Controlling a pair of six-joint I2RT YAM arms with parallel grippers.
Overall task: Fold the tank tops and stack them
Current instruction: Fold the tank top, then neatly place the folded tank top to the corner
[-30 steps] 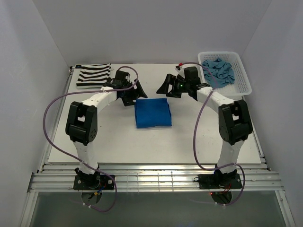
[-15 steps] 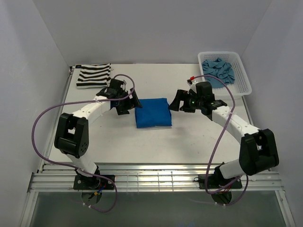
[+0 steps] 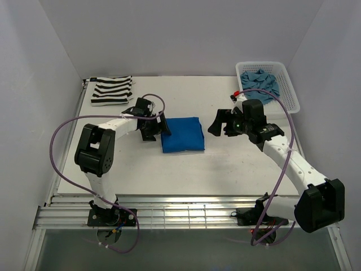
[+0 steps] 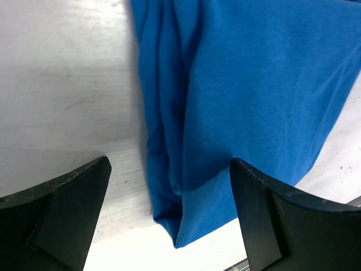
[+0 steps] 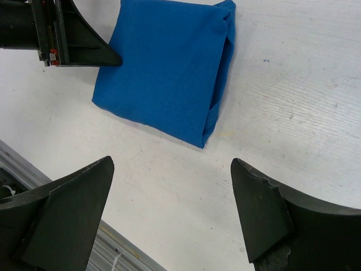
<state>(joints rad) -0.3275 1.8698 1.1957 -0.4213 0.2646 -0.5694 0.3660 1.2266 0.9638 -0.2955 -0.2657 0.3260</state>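
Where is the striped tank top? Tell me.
Top view: the striped tank top lies folded at the far left corner of the table, beyond the left gripper.

Left arm [image 3: 115, 120] bent inward, jaws wide, right arm [image 3: 289, 156] stretched forward, jaws wide

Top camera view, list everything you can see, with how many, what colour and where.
striped tank top: one, black and white, folded, far left corner of the table
royal blue tank top: one, bright blue, folded, middle of the table
teal tank top: one, muted teal-blue, crumpled, inside the basket
basket: one, white lattice plastic, far right corner
table: one, white
cables: two, purple, one looping off each arm
left gripper: one, black, open, at the blue top's left edge
right gripper: one, black, open, right of the blue top, apart from it
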